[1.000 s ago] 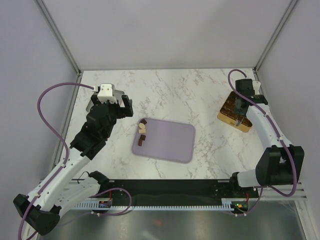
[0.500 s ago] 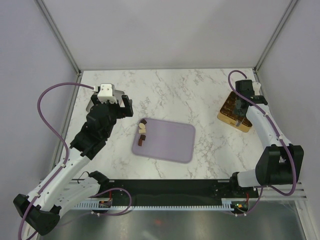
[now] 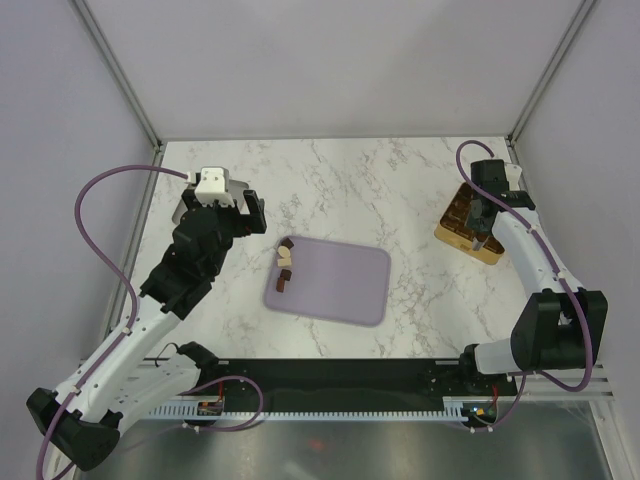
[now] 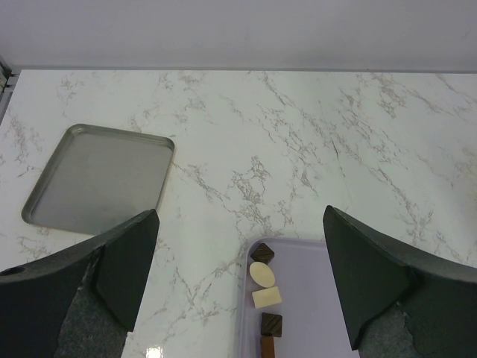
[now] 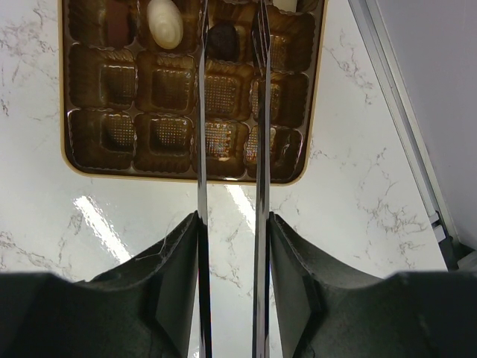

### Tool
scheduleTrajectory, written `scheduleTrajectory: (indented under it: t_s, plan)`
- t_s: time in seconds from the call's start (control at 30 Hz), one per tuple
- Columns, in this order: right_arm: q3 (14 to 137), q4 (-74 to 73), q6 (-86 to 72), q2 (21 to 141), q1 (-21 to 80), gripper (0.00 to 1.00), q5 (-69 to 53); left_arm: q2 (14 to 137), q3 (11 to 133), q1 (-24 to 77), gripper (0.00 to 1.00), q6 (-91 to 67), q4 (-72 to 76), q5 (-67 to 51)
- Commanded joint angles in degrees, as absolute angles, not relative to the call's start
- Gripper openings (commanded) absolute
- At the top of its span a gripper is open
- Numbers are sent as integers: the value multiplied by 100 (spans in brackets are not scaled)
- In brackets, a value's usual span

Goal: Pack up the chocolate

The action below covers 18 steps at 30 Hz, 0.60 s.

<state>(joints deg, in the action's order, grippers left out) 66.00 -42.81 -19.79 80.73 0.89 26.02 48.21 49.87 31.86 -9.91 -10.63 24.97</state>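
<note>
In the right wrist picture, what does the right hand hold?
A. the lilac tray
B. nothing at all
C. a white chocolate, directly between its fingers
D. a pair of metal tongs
D: the right hand is closed on the metal tongs, and their two thin blades reach out over the gold box, to either side of a dark chocolate in it.

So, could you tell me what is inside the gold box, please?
The gold box holds a cream oval chocolate, a dark piece, a reddish-brown piece and a white piece; the rest in view looks empty. The tongs cover strips, and its far row is cropped.
</note>
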Motion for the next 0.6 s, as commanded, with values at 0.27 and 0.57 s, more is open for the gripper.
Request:
scheduleTrajectory:
  t_s: [0.27, 0.57]
  plan:
    - [6908, -4236, -1934, 7709, 367, 49, 2558, 4764, 5124, 3173, 100, -809, -888, 2575]
    - [6927, -3982, -1889, 7287, 1984, 49, 1954, 4729, 5106, 3173, 100, -809, -879, 2593]
